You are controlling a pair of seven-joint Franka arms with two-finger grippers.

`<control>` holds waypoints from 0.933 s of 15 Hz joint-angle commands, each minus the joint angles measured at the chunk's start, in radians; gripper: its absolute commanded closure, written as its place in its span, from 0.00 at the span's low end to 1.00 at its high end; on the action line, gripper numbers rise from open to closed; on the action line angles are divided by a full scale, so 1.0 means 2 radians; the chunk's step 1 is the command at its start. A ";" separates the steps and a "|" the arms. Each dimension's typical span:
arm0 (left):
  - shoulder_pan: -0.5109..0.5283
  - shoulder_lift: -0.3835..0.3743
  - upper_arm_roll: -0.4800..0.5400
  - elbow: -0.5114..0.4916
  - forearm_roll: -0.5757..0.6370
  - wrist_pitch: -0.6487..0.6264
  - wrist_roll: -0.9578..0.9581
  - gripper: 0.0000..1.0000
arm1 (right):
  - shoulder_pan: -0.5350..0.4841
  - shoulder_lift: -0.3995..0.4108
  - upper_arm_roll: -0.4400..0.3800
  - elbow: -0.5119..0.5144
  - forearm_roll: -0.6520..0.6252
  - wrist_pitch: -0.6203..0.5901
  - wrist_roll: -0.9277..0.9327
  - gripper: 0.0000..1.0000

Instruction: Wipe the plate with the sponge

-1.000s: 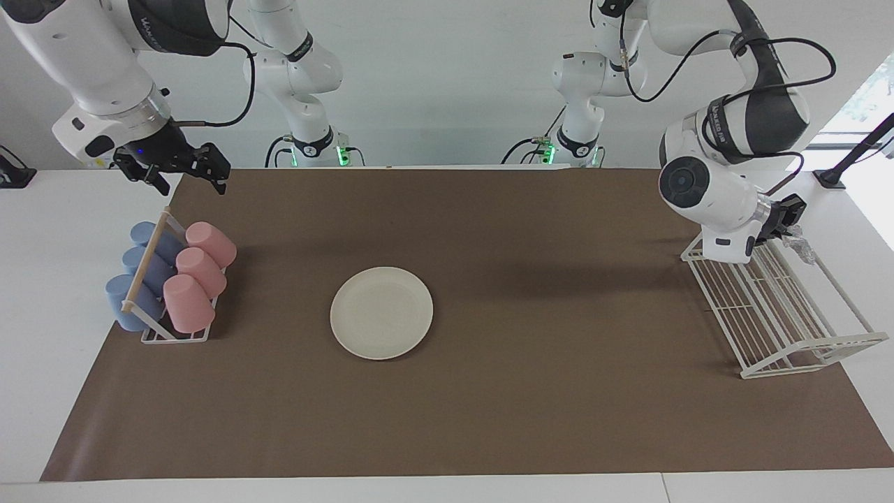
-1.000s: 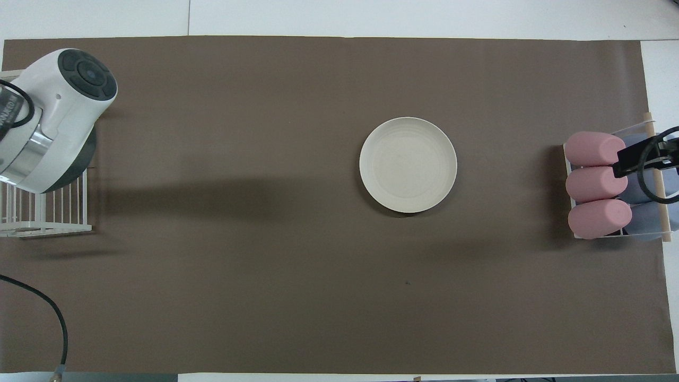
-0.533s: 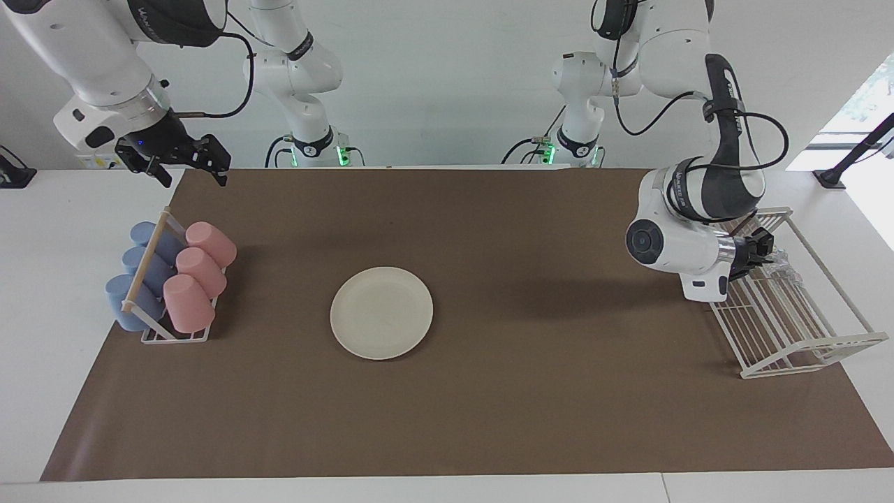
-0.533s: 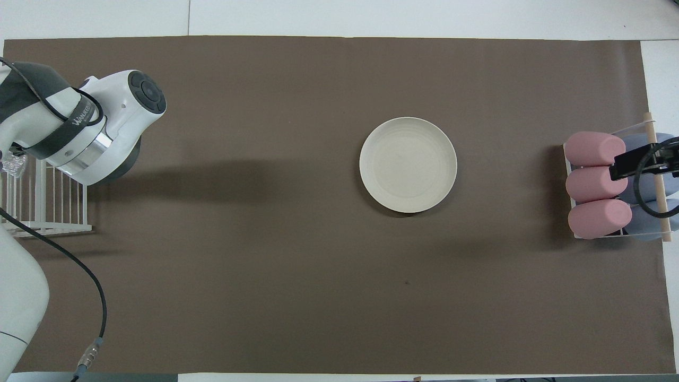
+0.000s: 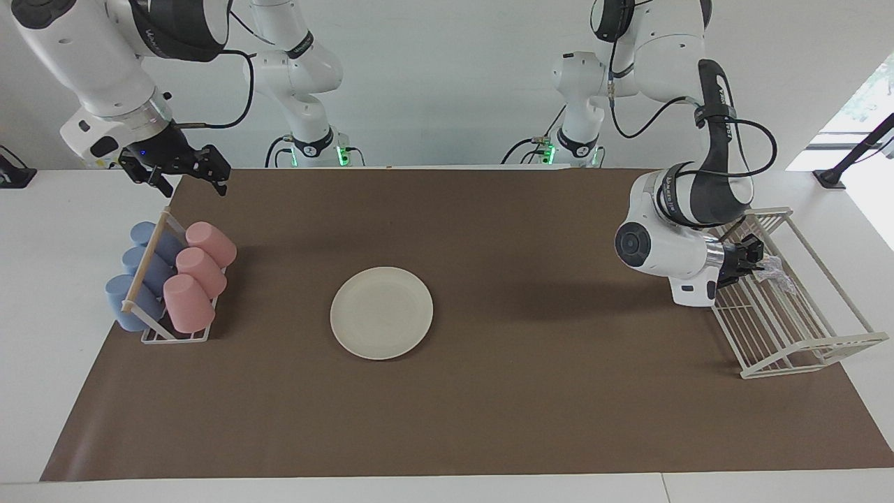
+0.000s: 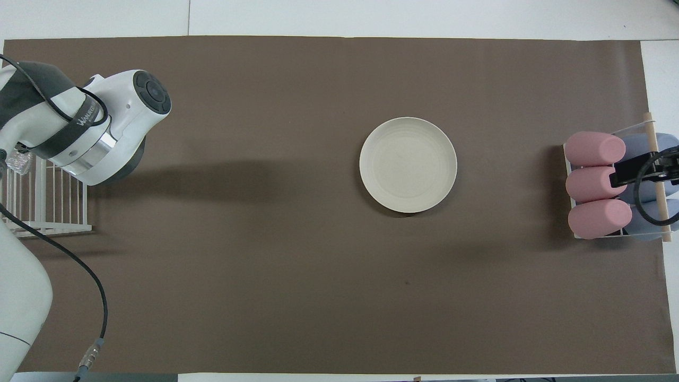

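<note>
Silvery mesh sponge (image 5: 774, 268) at white wire rack (image 5: 810, 349), hanging from left gripper (image 5: 756, 255). Round cream plate (image 5: 381, 312) well apart, unwiped. Right gripper (image 5: 183, 171) spread, waiting. Next: release sponge.

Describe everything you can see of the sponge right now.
The sponge is a small, silvery, see-through crinkled mesh pad, soft-looking and bunched. It hangs from the left gripper over the white wire rack at the left arm's end of the table, near the rack's upper part nearer the robots. The left end effector is right at it. In the overhead view only a glimpse shows at the frame's edge.
</note>
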 commanded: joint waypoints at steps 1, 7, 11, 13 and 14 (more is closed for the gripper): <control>0.000 -0.007 0.006 -0.009 -0.002 0.015 -0.006 0.00 | 0.001 -0.011 -0.001 -0.014 0.006 0.003 -0.012 0.00; 0.002 -0.008 0.006 -0.009 -0.003 0.024 -0.004 0.00 | 0.003 -0.016 -0.001 -0.017 0.006 -0.009 -0.012 0.00; 0.007 -0.016 0.004 0.000 -0.025 0.025 0.014 0.00 | 0.003 -0.016 -0.001 -0.017 0.006 -0.009 -0.012 0.00; 0.015 -0.043 0.004 0.020 -0.096 0.040 0.083 0.00 | 0.003 -0.016 -0.001 -0.017 0.006 -0.008 -0.012 0.00; 0.025 -0.057 0.006 0.033 -0.135 0.039 0.128 0.00 | 0.003 -0.016 -0.001 -0.017 0.006 -0.008 -0.012 0.00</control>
